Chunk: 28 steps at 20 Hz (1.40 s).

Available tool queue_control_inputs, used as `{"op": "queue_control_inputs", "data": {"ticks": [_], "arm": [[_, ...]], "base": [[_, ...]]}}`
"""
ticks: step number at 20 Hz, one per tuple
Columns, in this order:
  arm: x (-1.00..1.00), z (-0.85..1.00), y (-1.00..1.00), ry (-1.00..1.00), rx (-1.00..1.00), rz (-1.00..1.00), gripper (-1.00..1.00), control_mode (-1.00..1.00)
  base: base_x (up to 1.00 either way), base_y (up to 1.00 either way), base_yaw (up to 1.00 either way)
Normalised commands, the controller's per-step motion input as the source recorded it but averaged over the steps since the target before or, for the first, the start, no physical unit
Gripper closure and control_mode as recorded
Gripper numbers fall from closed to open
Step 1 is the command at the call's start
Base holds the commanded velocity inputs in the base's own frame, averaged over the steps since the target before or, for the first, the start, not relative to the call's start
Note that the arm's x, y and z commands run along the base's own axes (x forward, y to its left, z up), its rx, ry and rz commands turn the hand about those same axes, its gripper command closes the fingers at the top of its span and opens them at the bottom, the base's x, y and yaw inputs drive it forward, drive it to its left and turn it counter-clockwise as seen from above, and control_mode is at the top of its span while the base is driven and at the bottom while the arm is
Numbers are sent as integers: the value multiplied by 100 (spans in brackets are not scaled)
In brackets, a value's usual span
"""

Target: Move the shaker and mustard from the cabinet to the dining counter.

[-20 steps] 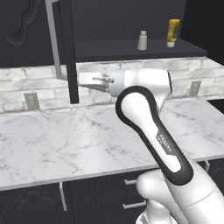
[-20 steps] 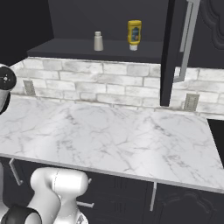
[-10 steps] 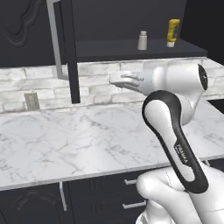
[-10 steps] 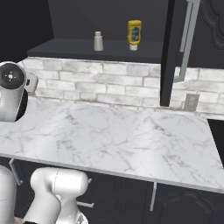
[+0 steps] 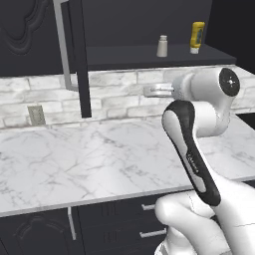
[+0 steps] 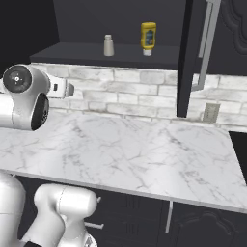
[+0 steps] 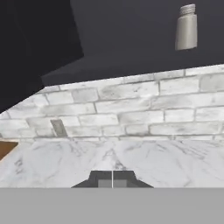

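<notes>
Up close, the gripper (image 7: 112,179) has its jaws pressed fully together with nothing between them, hanging over the marble tabletop (image 5: 99,159). Further back, the shaker (image 7: 186,28) and mustard (image 6: 148,37) sit on the open cabinet (image 6: 116,53) shelf. Reaching in like that would probably just knock the shaker over.

Shaker (image 5: 162,46) left of mustard (image 5: 197,37) (both in cabinet (image 5: 149,55)).

Landmark: cabinet (image 5: 149,55) shelf, open-fronted.
On shelf: shaker (image 5: 162,46) and mustard (image 5: 196,37) stand apart, a gap between them.
Left of shelf opening: swung-out door (image 5: 78,55) with bar handle (image 5: 61,40), edge-on.
Below shelf: bare worktop (image 5: 89,159), brick backsplash (image 5: 119,94) behind.
</notes>
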Motion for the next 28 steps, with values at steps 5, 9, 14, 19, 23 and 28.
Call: {"op": "queue_control_inputs", "data": {"ticks": [5, 9, 14, 19, 23, 28], "arm": [[47, 3, -19, 1, -32, -48, 100, -100], [0, 6, -20, 3, -2, -22, -100, -100], [0, 0, -11, 0, 0, -1, -100, -100], [0, 6, -7, 0, 0, 1, -100, -100], [4, 42, -32, 2, 0, 0, -100, -100], [29, 39, -26, 3, 0, 1, -100, -100]], "base": [[0, 0, 0], [0, 0, 0], [0, 0, 0], [0, 0, 0], [0, 0, 0], [0, 0, 0]]}}
